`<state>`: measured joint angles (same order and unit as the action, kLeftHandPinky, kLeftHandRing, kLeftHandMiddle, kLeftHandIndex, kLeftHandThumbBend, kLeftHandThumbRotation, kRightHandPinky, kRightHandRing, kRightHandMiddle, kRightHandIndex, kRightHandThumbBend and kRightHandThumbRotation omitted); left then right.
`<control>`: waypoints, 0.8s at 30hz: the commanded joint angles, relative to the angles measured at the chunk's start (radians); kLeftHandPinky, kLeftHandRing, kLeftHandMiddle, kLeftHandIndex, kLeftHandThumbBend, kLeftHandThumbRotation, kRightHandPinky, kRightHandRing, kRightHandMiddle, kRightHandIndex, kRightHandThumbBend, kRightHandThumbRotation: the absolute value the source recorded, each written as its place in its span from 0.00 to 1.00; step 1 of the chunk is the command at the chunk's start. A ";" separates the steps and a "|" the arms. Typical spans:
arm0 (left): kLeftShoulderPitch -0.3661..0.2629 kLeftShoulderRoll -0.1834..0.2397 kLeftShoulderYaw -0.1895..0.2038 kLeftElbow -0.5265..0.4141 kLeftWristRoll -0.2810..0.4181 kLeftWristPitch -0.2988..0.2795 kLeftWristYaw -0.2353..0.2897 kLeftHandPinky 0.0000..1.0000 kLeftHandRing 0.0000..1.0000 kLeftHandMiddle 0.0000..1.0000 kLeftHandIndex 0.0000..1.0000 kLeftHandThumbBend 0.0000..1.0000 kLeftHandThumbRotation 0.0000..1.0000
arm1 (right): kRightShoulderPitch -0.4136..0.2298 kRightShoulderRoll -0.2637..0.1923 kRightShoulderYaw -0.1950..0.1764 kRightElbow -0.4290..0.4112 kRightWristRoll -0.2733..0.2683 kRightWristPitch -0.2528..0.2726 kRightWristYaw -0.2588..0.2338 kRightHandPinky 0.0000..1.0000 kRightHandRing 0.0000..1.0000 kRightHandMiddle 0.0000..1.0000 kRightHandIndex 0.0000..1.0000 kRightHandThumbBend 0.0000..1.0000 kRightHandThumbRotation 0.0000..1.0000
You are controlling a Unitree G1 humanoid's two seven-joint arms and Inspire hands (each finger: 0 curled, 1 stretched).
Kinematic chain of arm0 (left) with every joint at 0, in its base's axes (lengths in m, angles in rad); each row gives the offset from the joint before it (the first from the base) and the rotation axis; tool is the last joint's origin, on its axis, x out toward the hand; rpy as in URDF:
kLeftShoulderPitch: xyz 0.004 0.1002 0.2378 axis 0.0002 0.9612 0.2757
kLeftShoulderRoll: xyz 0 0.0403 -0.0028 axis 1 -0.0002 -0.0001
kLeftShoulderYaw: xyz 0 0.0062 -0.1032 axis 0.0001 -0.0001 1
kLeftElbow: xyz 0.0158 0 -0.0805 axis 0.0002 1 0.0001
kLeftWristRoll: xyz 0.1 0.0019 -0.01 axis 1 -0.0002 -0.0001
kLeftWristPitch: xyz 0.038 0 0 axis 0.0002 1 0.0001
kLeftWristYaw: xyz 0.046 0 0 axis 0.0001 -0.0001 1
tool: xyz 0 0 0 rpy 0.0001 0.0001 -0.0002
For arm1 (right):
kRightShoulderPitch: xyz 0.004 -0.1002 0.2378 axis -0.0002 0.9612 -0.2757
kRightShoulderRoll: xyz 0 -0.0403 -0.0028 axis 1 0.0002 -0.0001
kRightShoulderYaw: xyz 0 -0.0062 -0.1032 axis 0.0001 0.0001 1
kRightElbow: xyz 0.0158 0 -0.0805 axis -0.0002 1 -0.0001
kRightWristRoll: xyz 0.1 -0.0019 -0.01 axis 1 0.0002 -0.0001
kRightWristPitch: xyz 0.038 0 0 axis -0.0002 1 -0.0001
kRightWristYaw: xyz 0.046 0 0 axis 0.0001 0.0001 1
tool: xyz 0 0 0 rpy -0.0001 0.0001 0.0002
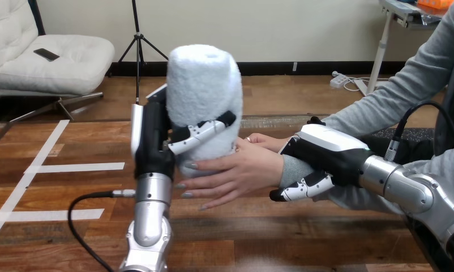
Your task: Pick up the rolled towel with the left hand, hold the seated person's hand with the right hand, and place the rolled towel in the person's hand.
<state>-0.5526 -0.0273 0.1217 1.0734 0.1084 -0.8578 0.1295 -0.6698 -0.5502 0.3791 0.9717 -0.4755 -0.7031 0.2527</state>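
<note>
Above the bench [55, 192], my left hand [157, 141] wraps its fingers round the towel [205, 90], upright, long axis vertical; my right hand [326, 150] curls fingers round the person's wrist [287, 169].

Wooden table [304, 238] with white tape strips [77, 167] at left

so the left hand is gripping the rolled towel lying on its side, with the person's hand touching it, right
Not quite. The head view shows the rolled towel standing upright, not lying on its side. The rest holds: the left hand grips it with fingers curled round its lower part, and the person's hand touches it near its base.
</note>
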 commanded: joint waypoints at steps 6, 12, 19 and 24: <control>-0.096 -0.043 -0.022 -0.001 -0.011 -0.028 -0.001 0.33 0.37 0.40 0.42 0.62 0.00 | -0.086 0.008 -0.040 -0.029 0.025 -0.001 -0.014 0.19 0.22 0.27 0.28 0.62 0.42; -0.095 -0.056 -0.031 0.004 -0.005 -0.019 0.009 0.33 0.37 0.40 0.41 0.62 0.00 | -0.089 0.009 -0.038 -0.030 0.019 -0.001 -0.022 0.19 0.22 0.27 0.28 0.62 0.42; -0.094 -0.073 -0.035 0.013 -0.015 -0.010 0.001 0.33 0.37 0.40 0.41 0.63 0.00 | -0.093 0.012 -0.038 -0.028 0.017 -0.006 -0.031 0.19 0.22 0.27 0.28 0.63 0.42; -0.094 -0.085 -0.037 0.017 -0.026 -0.003 -0.006 0.33 0.37 0.40 0.42 0.63 0.00 | -0.096 0.014 -0.039 -0.027 0.018 -0.007 -0.034 0.19 0.22 0.27 0.28 0.63 0.42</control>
<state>-0.5526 -0.0622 0.1151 1.0963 0.0844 -0.8537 0.1423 -0.6721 -0.5500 0.3791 0.9717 -0.4757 -0.6927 0.2503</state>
